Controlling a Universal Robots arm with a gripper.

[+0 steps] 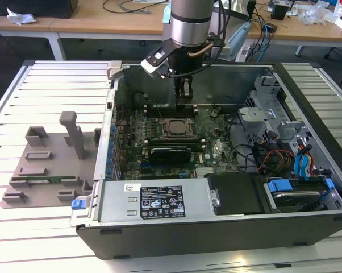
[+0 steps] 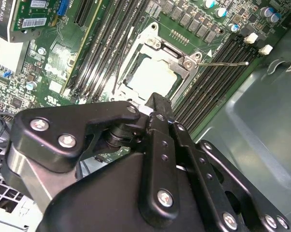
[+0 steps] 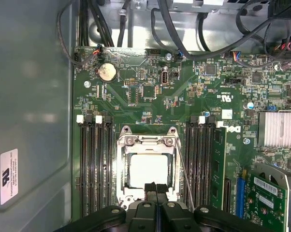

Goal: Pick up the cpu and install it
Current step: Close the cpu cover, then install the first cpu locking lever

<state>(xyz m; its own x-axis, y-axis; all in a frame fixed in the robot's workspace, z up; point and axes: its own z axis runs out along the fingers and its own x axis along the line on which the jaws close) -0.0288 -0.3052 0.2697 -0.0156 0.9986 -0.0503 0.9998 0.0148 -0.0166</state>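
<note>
Claw (image 3: 155, 187) closed tight, holding nothing, hovering at socket (image 3: 146, 141) edge | cpu (image 3: 148, 170) lying in socket | seating likely needs it flat, square, no side-push

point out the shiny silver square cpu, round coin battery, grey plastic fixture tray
cpu (image 3: 146, 169), first wrist view, metal top
coin battery (image 3: 107, 72), first wrist view, face centre
fixture tray (image 1: 54, 168), exterior view, flat base

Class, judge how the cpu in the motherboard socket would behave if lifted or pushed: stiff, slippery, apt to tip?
The cpu looks flat and rigid, so it probably won't flex. Its shiny metal top suggests a slippery grip. Lying flat inside the socket frame, it likely can't roll or tip.
</note>
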